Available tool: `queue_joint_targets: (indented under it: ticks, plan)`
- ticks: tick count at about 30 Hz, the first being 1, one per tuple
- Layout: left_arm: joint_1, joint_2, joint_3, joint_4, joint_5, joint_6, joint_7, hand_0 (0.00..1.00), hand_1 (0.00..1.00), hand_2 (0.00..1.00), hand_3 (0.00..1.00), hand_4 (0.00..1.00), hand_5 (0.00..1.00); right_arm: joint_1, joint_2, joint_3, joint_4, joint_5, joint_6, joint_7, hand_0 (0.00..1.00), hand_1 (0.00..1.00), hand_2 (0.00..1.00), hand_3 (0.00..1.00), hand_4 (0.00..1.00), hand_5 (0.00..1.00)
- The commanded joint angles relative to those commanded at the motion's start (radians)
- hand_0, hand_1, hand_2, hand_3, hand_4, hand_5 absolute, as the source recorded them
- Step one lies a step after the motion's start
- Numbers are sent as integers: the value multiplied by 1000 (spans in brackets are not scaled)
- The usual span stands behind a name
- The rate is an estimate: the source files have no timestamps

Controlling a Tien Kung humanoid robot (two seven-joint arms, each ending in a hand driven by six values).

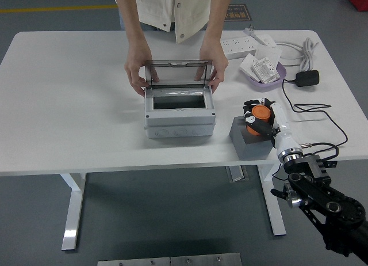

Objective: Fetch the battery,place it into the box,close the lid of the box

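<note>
An orange cylindrical battery (260, 117) sits over a dark grey block (250, 138) near the table's front right. My right hand (258, 117) has its black fingers curled around the battery. A grey box (179, 115) stands mid-table with its clear lid (177, 72) raised upright. A person at the far side holds the lid with both hands, the left-side hand (136, 73) and the right-side hand (211, 73) at its two ends. My left arm is out of view.
A purple bowl (276, 78) with white packets, a white power strip (241, 45), a black adapter (306, 78) and trailing cables lie at the back right. The table's front edge (144, 167) runs just in front of the grey block.
</note>
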Motion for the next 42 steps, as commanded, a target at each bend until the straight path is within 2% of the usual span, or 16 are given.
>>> queue_joint_targets:
  ticks: [3, 4, 9, 10, 15, 16, 34, 42]
  plan:
    - [1, 0, 0, 0, 0, 2, -2, 588, 773, 726, 765, 846, 281, 1, 0, -4, -2, 3, 1, 2, 484, 576, 481, 348, 403, 2]
    - [1, 0, 0, 0, 1, 2, -3, 590, 774, 728, 765, 845, 277, 1, 0, -5, -2, 3, 2, 2, 343, 355, 332, 275, 22, 2]
    - [2, 1, -3, 0, 6, 3, -3, 590, 774, 728, 765, 845, 277, 4, -1, -9, -2, 3, 0, 3, 343, 355, 332, 275, 22, 2]
    - [3, 1, -2, 0, 6, 4, -4, 591, 775, 732, 765, 845, 277, 5, -1, -9, -2, 3, 0, 3, 221, 201, 288, 256, 2, 2]
    - [3, 1, 1, 0, 5, 4, -6, 591, 775, 732, 765, 845, 277, 9, -3, -9, 3, 0, -3, 1, 221, 201, 288, 256, 2, 2]
    - [3, 1, 0, 0, 6, 5, -6, 593, 775, 737, 764, 857, 287, 10, -4, -9, 6, -1, -5, 0, 177, 133, 282, 258, 2, 2]
    - [-1, 2, 2, 0, 4, 10, -16, 604, 776, 742, 763, 870, 303, 53, -31, -2, 36, -11, -17, -8, 193, 122, 285, 246, 2, 2]
    - [-3, 3, -1, 0, 6, 13, -20, 606, 777, 744, 763, 870, 306, 100, -55, -27, 58, -74, -45, -37, 200, 122, 287, 241, 2, 2]
